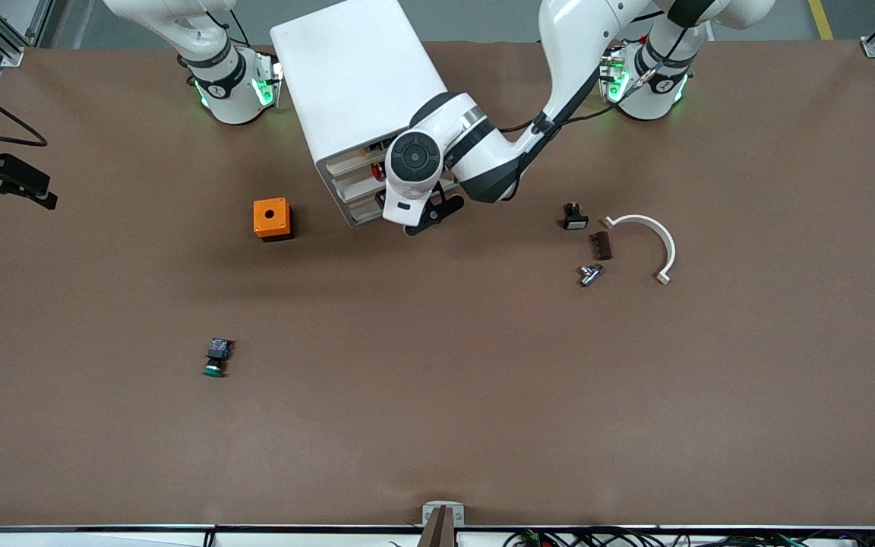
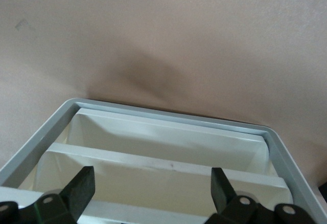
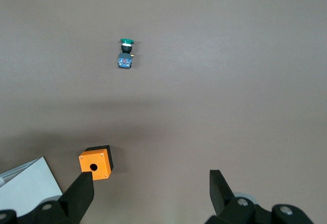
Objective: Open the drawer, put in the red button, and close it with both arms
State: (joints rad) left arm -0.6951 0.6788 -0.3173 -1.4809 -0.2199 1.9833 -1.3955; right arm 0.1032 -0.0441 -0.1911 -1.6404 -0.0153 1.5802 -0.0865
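Observation:
The white cabinet [image 1: 354, 83] stands between the arms' bases, its drawer fronts [image 1: 354, 194] facing the front camera. My left gripper [image 1: 424, 222] is open and empty, right in front of those drawers. In the left wrist view its gripper [image 2: 152, 191] is spread over a white tray with a grey rim [image 2: 168, 116], and no button shows in it. A small red spot [image 1: 377, 173] shows at the drawer fronts beside the left wrist; I cannot tell what it is. My right gripper [image 3: 150, 193] is open and empty, high over the table, and at the left edge of the front view.
An orange box [image 1: 272, 219] with a round hole sits beside the cabinet toward the right arm's end. A green-capped button [image 1: 216, 357] lies nearer the front camera. A small black part [image 1: 574, 216], brown block [image 1: 601, 245], metal piece [image 1: 589, 273] and white curved clip [image 1: 650, 239] lie toward the left arm's end.

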